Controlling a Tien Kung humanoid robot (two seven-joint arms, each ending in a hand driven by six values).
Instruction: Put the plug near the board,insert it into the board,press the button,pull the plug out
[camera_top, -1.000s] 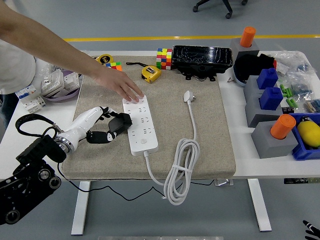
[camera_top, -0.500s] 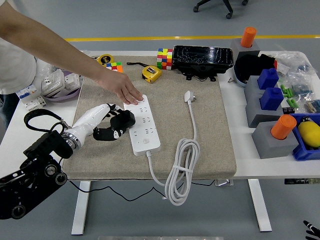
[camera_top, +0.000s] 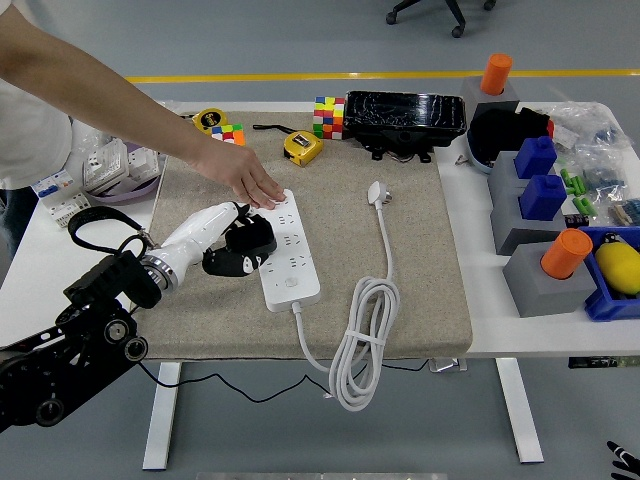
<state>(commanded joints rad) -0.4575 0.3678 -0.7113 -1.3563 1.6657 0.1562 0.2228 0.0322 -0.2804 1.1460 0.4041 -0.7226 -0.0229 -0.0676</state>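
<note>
Plug and cable first: the white three-pin plug (camera_top: 377, 192) lay loose on the beige felt mat (camera_top: 420, 300), well to the right of the robot's left hand (camera_top: 235, 245) and beyond its own coiled white cord (camera_top: 362, 335), but the first step was already done with the black plug in that hand. Nearest the camera, the black left arm had swung in from the lower left over the last second, and its hand had moved up and rightward along the left edge of the long white power strip (camera_top: 285, 250). I judged this an approach to the board rather than to the white plug. The hand lay knuckles-up, its dark fingers (camera_top: 252, 240) holding a black block-shaped plug against the strip's side. Just beyond the hand, a person's hand (camera_top: 245, 180) kept pressing the strip's far end flat. The right hand's fingertips showed at the lower right corner.
</note>
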